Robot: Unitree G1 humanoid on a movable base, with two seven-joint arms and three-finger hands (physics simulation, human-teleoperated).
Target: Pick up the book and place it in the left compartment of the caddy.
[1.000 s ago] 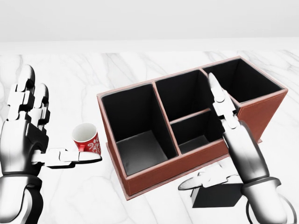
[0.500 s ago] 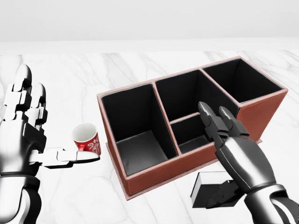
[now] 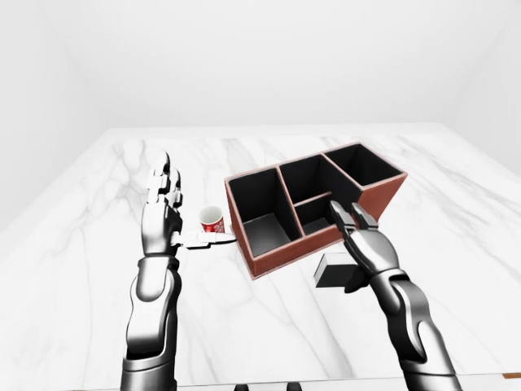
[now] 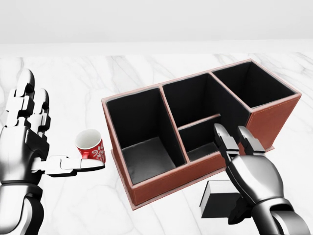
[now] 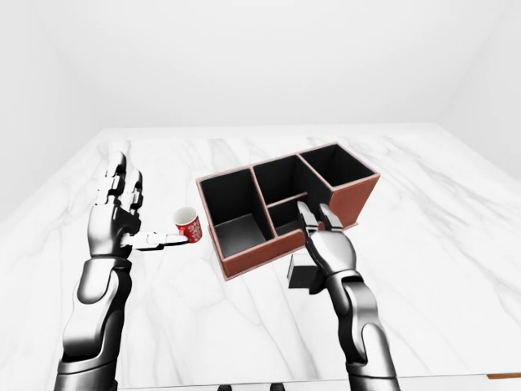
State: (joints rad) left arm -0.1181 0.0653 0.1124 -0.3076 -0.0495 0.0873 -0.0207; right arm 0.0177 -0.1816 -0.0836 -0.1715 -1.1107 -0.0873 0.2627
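Observation:
The book (image 4: 217, 197), a black slab, stands upright on the marble table just below the caddy's right half in the head view. My right hand (image 4: 231, 169) hovers over its right end, open: two fingers (image 4: 221, 137) point up toward the caddy and the thumb (image 4: 238, 211) hangs by the book's right side. The caddy (image 4: 161, 183) is red-brown with black insides. Its large left compartment (image 4: 146, 147) holds nothing. My left hand (image 4: 54, 132) stands open at the left, palm raised, thumb stretched under a red cup (image 4: 91, 145).
The red patterned cup stands close to the caddy's left wall. The caddy's middle section is split into two small bays, with another bay (image 4: 252, 83) at the right. The marble table (image 3: 98, 244) spreads wide on all sides; its far edge (image 4: 156, 48) lies above the caddy.
My right hand has drawn back from above the caddy's middle toward the bottom of the view and turned over the book; its thumb moved from the book's left to its right. The left hand barely shifted.

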